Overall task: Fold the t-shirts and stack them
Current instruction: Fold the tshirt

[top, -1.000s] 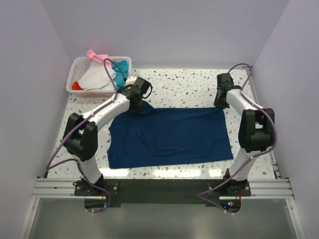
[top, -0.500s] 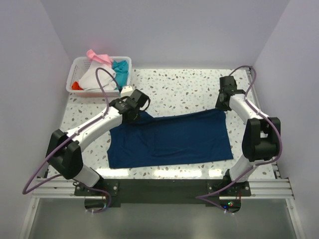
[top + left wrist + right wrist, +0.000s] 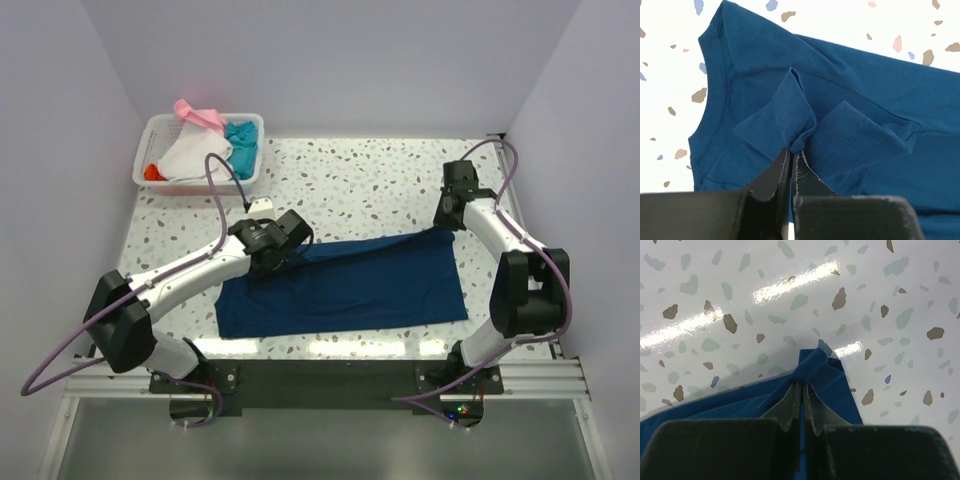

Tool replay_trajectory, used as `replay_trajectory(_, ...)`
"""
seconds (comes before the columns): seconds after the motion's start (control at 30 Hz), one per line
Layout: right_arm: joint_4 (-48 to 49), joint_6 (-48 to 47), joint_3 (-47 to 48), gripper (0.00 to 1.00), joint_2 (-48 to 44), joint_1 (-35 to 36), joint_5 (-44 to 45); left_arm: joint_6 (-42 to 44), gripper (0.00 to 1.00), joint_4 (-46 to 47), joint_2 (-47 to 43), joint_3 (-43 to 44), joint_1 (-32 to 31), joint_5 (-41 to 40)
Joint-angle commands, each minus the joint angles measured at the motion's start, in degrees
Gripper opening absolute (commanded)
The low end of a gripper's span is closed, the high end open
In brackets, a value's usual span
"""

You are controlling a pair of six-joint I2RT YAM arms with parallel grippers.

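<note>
A navy-blue t-shirt [image 3: 350, 285] lies spread on the speckled table, its back edge lifted. My left gripper [image 3: 291, 247] is shut on the shirt's far left part; the left wrist view shows the jaws [image 3: 792, 152] pinching a bunched fold of the navy cloth [image 3: 840, 100] near the neckline. My right gripper [image 3: 444, 228] is shut on the far right corner; the right wrist view shows that corner [image 3: 812, 365] pinched between the fingertips [image 3: 801, 386]. White [image 3: 190, 155], teal [image 3: 241, 135], pink [image 3: 195, 113] and orange-red [image 3: 151, 172] tees lie in the basket.
The white plastic basket [image 3: 255, 122] stands at the table's back left corner. Bare speckled table [image 3: 370, 180] lies behind the shirt. Purple walls close in the left, back and right sides.
Both grippers have drawn the shirt's back edge toward the near side, so the shirt looks narrower front to back. The left arm has moved nearer.
</note>
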Motion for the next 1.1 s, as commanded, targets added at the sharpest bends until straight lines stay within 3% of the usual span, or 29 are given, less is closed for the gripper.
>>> replay_trajectory(0.0,0.93,0.4,-1.2,0.0,-3.25,-0.06,-0.26,-4.55,0.0,-3.25,-3.08,-1.87,-0.8,-3.64)
replay_trajectory(0.47,-1.18,0.67,-6.99,0.0,-6.24,-0.15,2.02,-6.13,0.0,1.5,-7.65,-11.8,-6.6,2.68)
replay_trajectory(0.57,-2.93,1.8,-8.75,0.06,-7.65,-0.15,4.83,-7.1,0.12,1.41,-8.88,-13.39,-8.97,4.17)
replay_trajectory(0.6,-3.55,2.33,-9.28,0.15,-8.17,-0.15,7.01,-7.19,0.2,1.41,-9.32,-13.66,-9.93,4.53)
replay_trajectory(0.63,-4.34,2.86,-9.81,0.24,-9.31,-0.15,7.91,-7.62,0.47,1.24,-10.11,-13.83,-11.08,4.71)
replay_trajectory(0.67,-5.56,3.3,-10.77,0.43,-10.1,-0.15,8.52,-8.15,0.56,-0.24,-10.46,-13.75,-13.26,4.88)
replay_trajectory(0.7,-6.27,3.56,-11.04,0.84,-10.81,-0.15,9.14,-8.68,0.61,-1.48,-10.9,-13.57,-14.33,4.71)
replay_trajectory(0.73,-6.89,3.83,-11.13,0.99,-11.51,-0.15,9.41,-11.03,0.75,-3.23,-11.95,-12.96,-15.12,4.45)
replay_trajectory(0.83,-7.95,3.13,-10.78,0.99,-16.34,-0.15,5.56,-13.69,1.0,-9.22,-15.55,-11.99,-16.89,2.78)
replay_trajectory(0.9,-6.81,1.2,-10.69,0.99,-20.82,-0.15,1.35,-13.43,1.0,-8.96,-17.75,-11.55,-16.89,1.72)
replay_trajectory(0.93,-6.02,0.15,-11.04,0.99,-22.14,-0.06,-6.86,-12.65,1.0,-8.35,-19.5,-11.29,-16.89,1.02)
replay_trajectory(1.03,-2.6,-2.32,-12.09,0.99,-26.1,0.03,-18.33,-8.45,1.0,-3.7,-21.19,-11.29,-15.31,-1.97)
replay_trajectory(1.07,-1.37,-2.84,-12.27,0.99,-26.72,0.29,-25.06,-5.72,1.0,0.84,-21.19,-11.46,-11.74,-0.23)
